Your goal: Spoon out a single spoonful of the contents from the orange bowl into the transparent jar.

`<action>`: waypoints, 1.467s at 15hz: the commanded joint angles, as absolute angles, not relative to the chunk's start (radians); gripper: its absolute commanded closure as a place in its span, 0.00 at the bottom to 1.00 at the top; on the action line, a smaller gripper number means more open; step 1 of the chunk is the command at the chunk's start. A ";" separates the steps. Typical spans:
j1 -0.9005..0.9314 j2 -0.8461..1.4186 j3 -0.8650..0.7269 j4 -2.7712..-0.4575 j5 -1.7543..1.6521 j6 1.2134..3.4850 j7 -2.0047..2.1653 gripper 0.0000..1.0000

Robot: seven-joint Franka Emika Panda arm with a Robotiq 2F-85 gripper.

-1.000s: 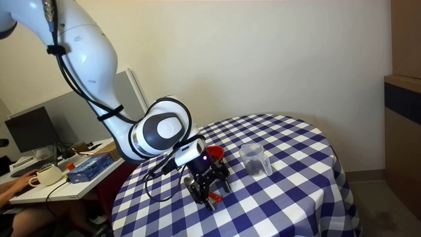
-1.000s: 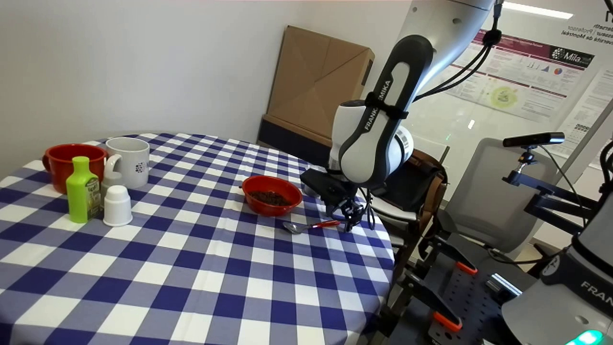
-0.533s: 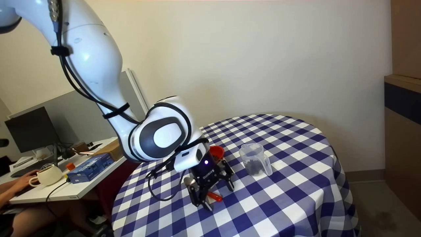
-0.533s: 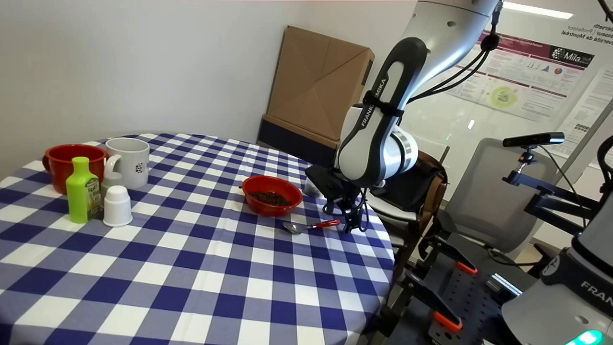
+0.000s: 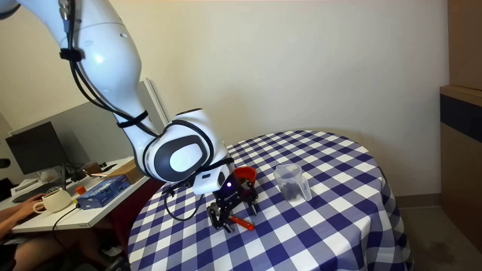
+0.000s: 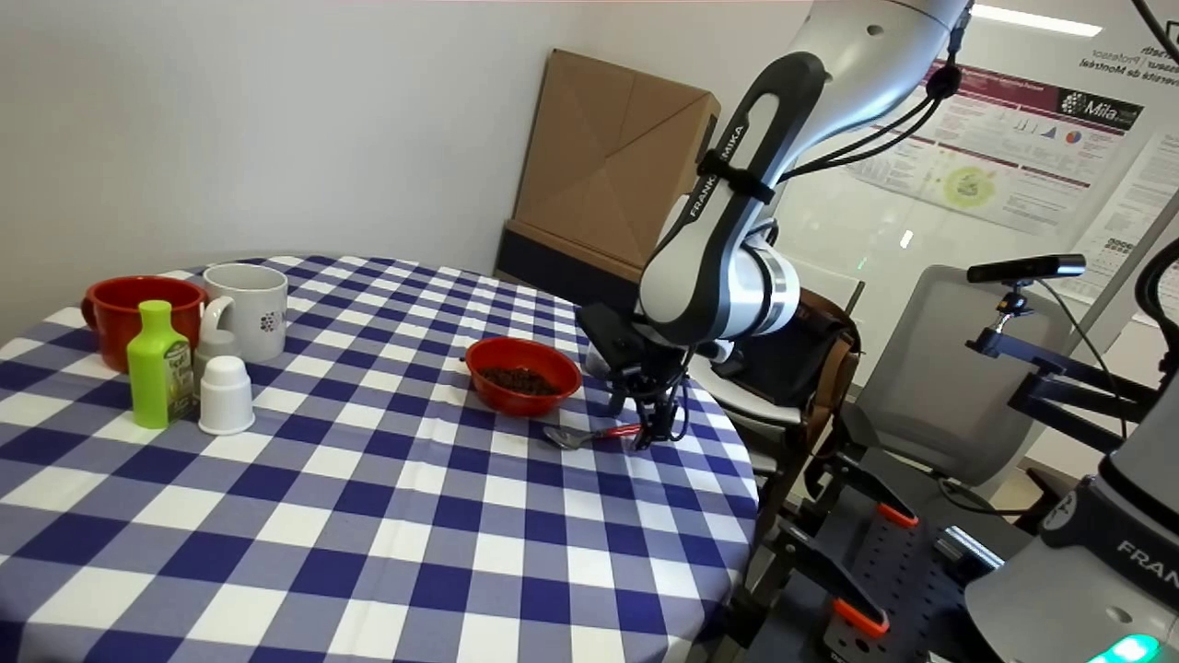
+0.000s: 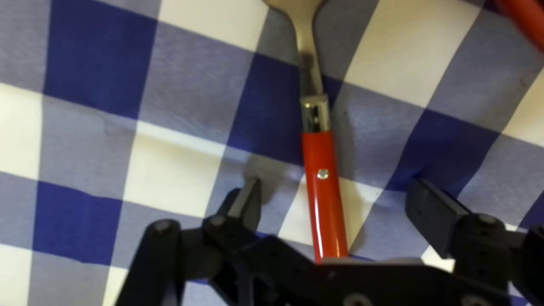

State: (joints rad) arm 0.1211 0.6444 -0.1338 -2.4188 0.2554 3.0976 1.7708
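A spoon with a red handle [image 7: 324,182] lies on the checkered cloth. Its metal head shows in an exterior view [image 6: 566,437]. My gripper [image 7: 334,197] is open and points down, with one finger on each side of the handle, touching neither side. The glossy red-orange bowl [image 6: 521,405] holds dark brown bits and stands close to the spoon; in an exterior view it is partly behind the gripper [image 5: 245,172]. The transparent jar [image 5: 289,180] has a handle and dark contents low inside; in an exterior view it is mostly hidden behind the gripper [image 6: 597,363].
A red mug [image 6: 120,322], a white mug [image 6: 258,313], a green bottle [image 6: 157,368] and a white cup [image 6: 226,398] stand together toward the far end of the round table. A desk with a blue box [image 5: 103,191] stands beside the table.
My gripper has shifted along the spoon handle toward the spoon's head, so more of the handle's end shows. The spoon, bowl and jar have not moved. The gripper has stayed open.
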 commanded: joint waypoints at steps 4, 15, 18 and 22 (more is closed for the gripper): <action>-0.066 0.616 0.044 -2.424 0.324 3.114 1.648 0.66; -0.132 0.587 0.105 -2.435 0.339 3.043 1.476 0.93; -0.081 0.544 0.075 -2.443 0.314 2.912 1.389 0.93; 0.045 0.488 -0.014 -2.442 0.267 2.742 1.373 0.93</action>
State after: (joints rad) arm -0.0495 0.5506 0.0565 -2.4237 0.2986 2.8334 1.3810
